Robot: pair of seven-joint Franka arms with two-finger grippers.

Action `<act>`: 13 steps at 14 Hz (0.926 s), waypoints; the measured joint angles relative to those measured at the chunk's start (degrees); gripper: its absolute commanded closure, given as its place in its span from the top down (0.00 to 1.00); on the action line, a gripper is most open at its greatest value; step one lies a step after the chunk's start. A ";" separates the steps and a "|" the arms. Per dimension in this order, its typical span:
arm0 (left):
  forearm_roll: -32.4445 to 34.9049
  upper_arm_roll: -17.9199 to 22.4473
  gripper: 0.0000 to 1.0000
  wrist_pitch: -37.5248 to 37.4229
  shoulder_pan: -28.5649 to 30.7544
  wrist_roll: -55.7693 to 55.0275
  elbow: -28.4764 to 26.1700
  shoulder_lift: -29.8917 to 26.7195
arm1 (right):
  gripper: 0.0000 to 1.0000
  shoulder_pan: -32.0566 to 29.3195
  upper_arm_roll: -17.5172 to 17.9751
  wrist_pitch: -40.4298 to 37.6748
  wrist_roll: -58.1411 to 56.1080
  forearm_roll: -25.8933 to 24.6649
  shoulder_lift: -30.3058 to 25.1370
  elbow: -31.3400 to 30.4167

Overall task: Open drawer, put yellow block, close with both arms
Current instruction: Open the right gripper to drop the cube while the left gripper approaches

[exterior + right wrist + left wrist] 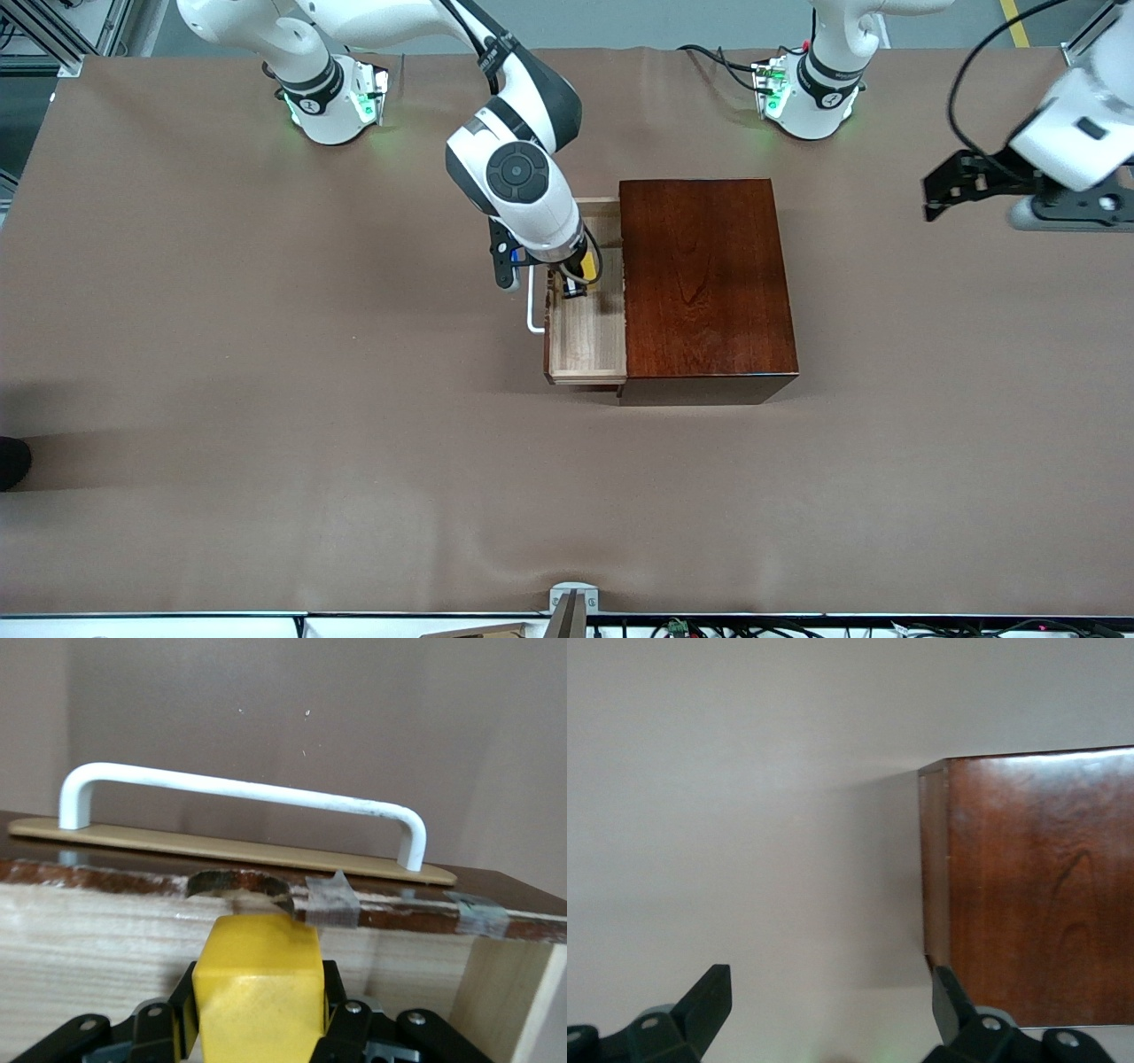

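Note:
The drawer (587,341) stands pulled out of the dark reddish-brown box (704,283) toward the right arm's end of the table, its white handle (532,306) at its front. My right gripper (576,276) is inside the open drawer, shut on the yellow block (586,265). In the right wrist view the yellow block (257,983) sits between the fingers, just inside the drawer's front wall, with the handle (239,802) outside it. My left gripper (941,190) is open and empty, up over the table at the left arm's end. The left wrist view shows the box (1036,886).
The brown table cover (266,399) spreads on all sides of the box. The arm bases (337,97) stand at the edge farthest from the front camera. A small metal bracket (571,602) sits at the nearest table edge.

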 measured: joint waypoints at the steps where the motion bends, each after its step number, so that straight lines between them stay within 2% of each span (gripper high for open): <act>1: -0.04 -1.76 1.00 0.03 -0.13 -2.21 0.01 0.36 | 0.03 0.07 0.00 0.28 0.00 0.00 0.54 0.00; 2: -0.05 -3.52 1.00 0.11 -0.30 -4.60 0.03 0.80 | 0.51 0.17 0.00 0.48 0.00 0.00 1.02 0.00; 3: -0.05 -5.19 1.00 0.16 -0.43 -6.82 0.05 1.32 | 0.92 0.28 0.00 0.67 0.01 0.00 1.38 0.01; 4: -0.05 -6.81 1.00 0.19 -0.52 -8.90 0.07 1.93 | 1.00 0.33 0.00 0.78 0.18 0.00 1.59 0.03; 9: -0.05 -13.06 1.00 0.86 -0.65 -16.00 1.17 5.72 | 1.00 0.30 -0.74 -1.79 1.36 0.00 1.60 2.21; 13: -0.05 -15.16 1.00 2.84 -3.11 -23.08 1.73 8.10 | 1.00 -1.55 -1.70 -11.76 1.57 0.00 1.43 8.91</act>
